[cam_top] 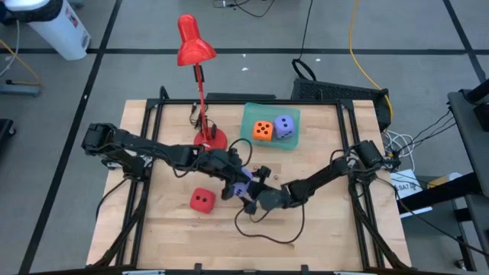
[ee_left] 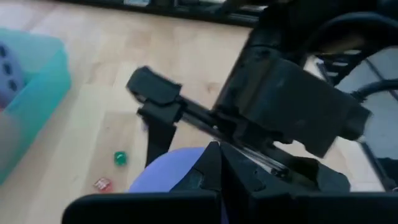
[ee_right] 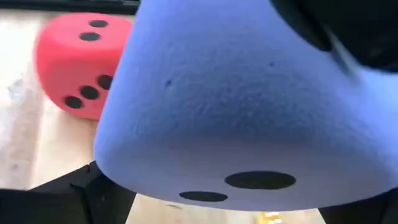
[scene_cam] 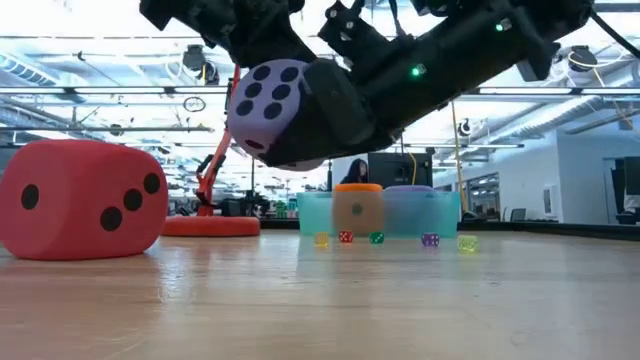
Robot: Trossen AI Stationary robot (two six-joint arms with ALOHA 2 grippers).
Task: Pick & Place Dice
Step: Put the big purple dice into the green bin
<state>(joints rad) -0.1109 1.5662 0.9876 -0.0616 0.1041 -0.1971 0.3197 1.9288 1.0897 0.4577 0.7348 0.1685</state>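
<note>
A lavender die [cam_top: 243,189] hangs above the table's middle between my two grippers; it also shows in the low view [scene_cam: 265,100]. My left gripper [cam_top: 231,182] comes at it from the left and my right gripper [cam_top: 258,200] from the right, the left shut on it, the right open around it. A red die [cam_top: 201,200] rests on one face on the table just left of them. An orange die [cam_top: 263,131] and a second lavender die [cam_top: 283,127] sit in a teal tray [cam_top: 252,114] at the far middle. My left gripper holds the lavender die's upper part [ee_left: 165,177] from above and the left; its own fingers hide the place of contact. The die is lifted clear of the table and tilted. My right gripper has the die [ee_right: 236,106] between its two widely spread fingers, coming level from the table's right; one finger [ee_right: 81,190] lies against the die's lower side. The die fills its wrist view, so the pads do not show.
A red desk lamp [cam_top: 200,84] stands with its base [cam_top: 210,140] just beyond my left gripper. My right arm's dark cable [cam_top: 267,229] loops over the table near the front. Several tiny coloured dice [scene_cam: 345,237] lie in front of the tray.
</note>
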